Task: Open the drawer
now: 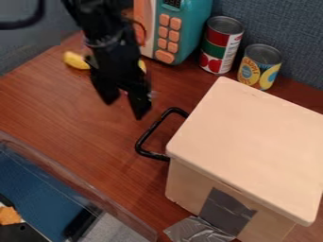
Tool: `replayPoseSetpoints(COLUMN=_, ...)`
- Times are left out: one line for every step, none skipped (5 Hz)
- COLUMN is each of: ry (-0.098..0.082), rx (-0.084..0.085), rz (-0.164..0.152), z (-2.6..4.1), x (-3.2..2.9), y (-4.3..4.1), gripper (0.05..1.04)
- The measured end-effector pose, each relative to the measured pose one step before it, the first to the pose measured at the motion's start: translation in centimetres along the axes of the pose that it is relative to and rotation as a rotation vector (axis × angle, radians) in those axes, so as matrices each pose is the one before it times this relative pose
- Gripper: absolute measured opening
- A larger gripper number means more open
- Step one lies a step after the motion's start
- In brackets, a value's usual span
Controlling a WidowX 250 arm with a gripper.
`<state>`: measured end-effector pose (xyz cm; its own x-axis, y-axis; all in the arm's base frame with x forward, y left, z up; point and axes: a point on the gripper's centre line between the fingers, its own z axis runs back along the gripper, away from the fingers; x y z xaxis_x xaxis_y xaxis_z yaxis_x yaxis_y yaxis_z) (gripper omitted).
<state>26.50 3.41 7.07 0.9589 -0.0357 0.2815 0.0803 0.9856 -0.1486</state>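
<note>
Box (252,137), contents hidden, has its black handle (154,154) near parted fingers (139,105).

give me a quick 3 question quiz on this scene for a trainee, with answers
1. True or false: the gripper is apart from the black handle.
2. Multiple choice: what is stuck on the side of the pale box?
a) a paper label
b) grey tape
c) a red cloth
3. Fill in the blank: two ____ stand beside the teal toy microwave.

Key: 1. true; 2. b; 3. cans
</note>
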Motion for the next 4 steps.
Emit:
replayPoseSetpoints(ry=-0.0233, rx=-0.0056, rz=-0.0075, z=-0.733, x=0.817, y=-1.598, gripper=1.001)
replayPoseSetpoints(ry=0.0068, rx=-0.0129, rz=0.0082, z=-1.135, x=-0.560, y=-1.216, gripper=1.001)
replayPoseSetpoints(ry=0.0069, rx=0.0107, rz=-0.0182, z=-0.874, x=-0.053, y=-0.855, gripper=1.001)
replayPoseSetpoints(ry=0.0317, rx=0.0153, rz=-0.0013, z=-0.978, x=-0.656, y=0.205, gripper=0.945)
